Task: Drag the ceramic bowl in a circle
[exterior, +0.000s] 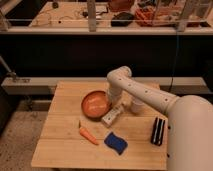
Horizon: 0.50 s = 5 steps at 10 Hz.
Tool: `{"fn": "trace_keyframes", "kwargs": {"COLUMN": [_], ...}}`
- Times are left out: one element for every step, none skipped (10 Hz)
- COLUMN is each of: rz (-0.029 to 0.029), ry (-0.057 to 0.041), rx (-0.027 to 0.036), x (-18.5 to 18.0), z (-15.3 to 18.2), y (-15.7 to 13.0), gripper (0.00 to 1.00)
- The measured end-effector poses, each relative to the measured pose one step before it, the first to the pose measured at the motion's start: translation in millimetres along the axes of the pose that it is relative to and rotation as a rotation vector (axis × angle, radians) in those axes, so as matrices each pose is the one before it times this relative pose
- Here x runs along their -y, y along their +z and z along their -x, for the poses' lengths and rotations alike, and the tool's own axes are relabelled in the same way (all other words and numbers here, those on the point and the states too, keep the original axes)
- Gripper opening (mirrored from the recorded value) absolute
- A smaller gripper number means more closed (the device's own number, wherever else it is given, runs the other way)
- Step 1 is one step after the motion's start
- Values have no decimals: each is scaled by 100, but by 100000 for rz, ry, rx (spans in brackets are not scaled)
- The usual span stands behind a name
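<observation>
Orange-red glazed round ceramic bowl (94, 105) w/ paler inside; white gripper (111, 99) at its rim. Orange carrot (88, 134), blue sponge (115, 142) nr pale wood bench (65, 95) front edge.
</observation>
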<state>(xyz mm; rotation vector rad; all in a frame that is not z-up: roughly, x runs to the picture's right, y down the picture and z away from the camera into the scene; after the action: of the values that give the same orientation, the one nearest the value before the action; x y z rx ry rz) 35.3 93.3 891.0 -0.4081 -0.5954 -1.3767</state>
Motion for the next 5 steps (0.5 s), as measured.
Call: {"fn": "trace_keyframes", "kwargs": {"rz": [814,624,422,294,18], "ry": [-4148,-5581,-5045,-5643,-4537], "rx": [102,467,625,793,1002], "x": [688,1542,1755,2139,1867], "z": [974,889,779,739,533], "y": [-181,133,205,307,342], "gripper": [0,0,0,0,0]}}
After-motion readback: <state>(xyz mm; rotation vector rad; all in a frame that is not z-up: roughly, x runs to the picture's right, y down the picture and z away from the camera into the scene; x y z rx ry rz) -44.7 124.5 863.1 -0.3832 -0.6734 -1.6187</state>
